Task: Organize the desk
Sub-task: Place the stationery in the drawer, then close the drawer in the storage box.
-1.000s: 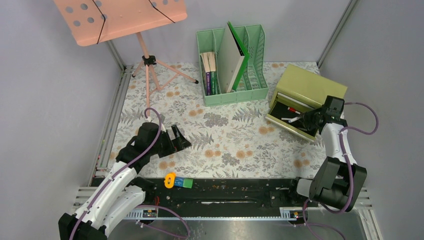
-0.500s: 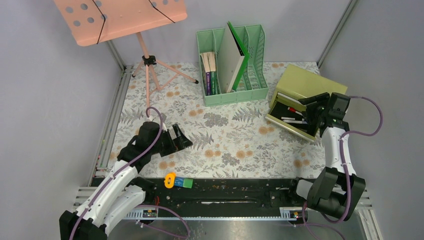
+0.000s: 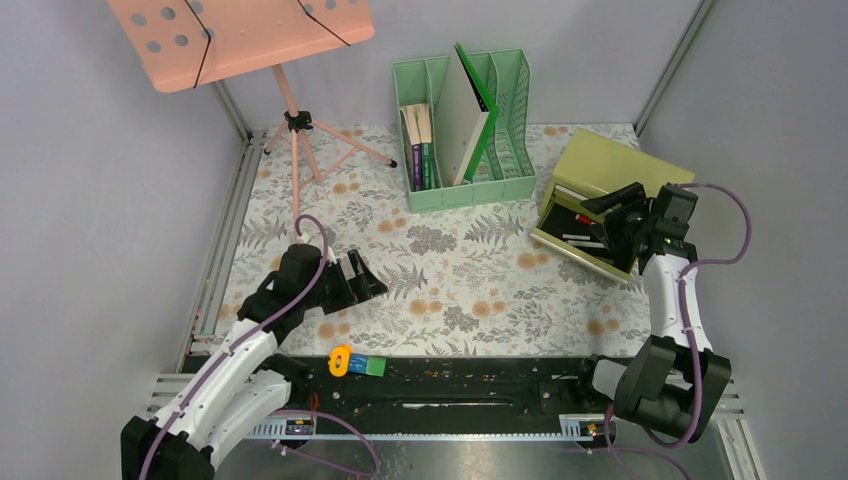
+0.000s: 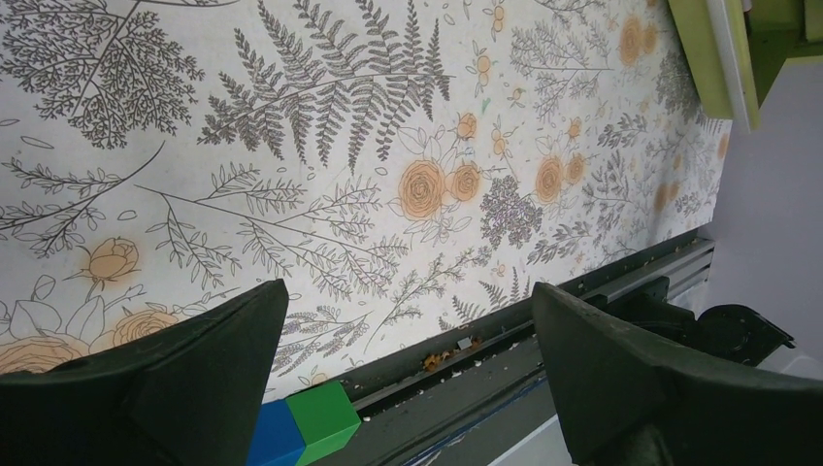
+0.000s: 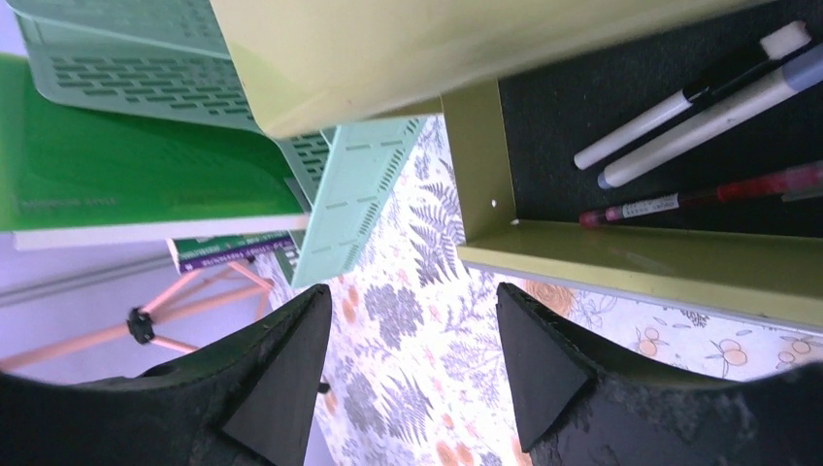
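The flowered desk (image 3: 470,285) lies under both arms; the left hand (image 3: 360,277) hangs low over its cloth with jaws wide apart, and the right hand (image 3: 610,215), jaws also apart, hangs above the open olive drawer (image 3: 572,238) holding pens (image 5: 679,112).

Music stand (image 3: 240,35), file rack (image 3: 470,193), possibly toy blocks (image 3: 365,366)

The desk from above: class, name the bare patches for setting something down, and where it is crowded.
Widest bare patch: mid desk, between the left gripper, the green file rack and the drawer box. Smaller: the front right corner. Crowded: back right, where rack, box and right gripper stand close; back left, the music stand legs.
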Controlling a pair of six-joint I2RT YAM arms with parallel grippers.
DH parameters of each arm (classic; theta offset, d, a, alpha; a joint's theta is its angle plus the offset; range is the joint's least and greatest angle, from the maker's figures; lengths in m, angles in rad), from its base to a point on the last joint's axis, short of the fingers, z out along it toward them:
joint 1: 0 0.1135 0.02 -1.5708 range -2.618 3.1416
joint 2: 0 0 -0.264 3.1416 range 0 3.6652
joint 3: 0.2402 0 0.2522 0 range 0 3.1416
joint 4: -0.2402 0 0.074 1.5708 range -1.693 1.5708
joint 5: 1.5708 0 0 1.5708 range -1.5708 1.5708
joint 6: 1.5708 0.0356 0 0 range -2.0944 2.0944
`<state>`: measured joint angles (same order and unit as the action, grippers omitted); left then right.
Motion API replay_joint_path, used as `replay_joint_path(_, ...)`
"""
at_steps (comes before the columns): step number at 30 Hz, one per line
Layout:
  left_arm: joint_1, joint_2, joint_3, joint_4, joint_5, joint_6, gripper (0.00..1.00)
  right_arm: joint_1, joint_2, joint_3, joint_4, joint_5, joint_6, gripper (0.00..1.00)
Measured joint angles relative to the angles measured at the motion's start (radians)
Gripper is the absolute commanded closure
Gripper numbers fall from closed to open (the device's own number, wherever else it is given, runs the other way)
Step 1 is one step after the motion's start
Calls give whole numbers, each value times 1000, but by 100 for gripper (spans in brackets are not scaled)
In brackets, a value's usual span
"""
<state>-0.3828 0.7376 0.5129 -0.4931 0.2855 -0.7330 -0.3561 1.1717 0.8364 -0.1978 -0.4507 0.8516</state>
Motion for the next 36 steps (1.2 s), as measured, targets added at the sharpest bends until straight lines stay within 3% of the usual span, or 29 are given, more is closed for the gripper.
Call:
replay_joint_path(13,0,32,0,21,17,0,1,224,-19,0,-127,79,-158,29)
replay_joint_path(25,0,32,-18,71,30,-21,1,471,-87,-18,-193,366,-296,29)
replay_joint_path(36,0,44,-40,114,41,-43,1,485,-105,-196,-101,592,-304,37)
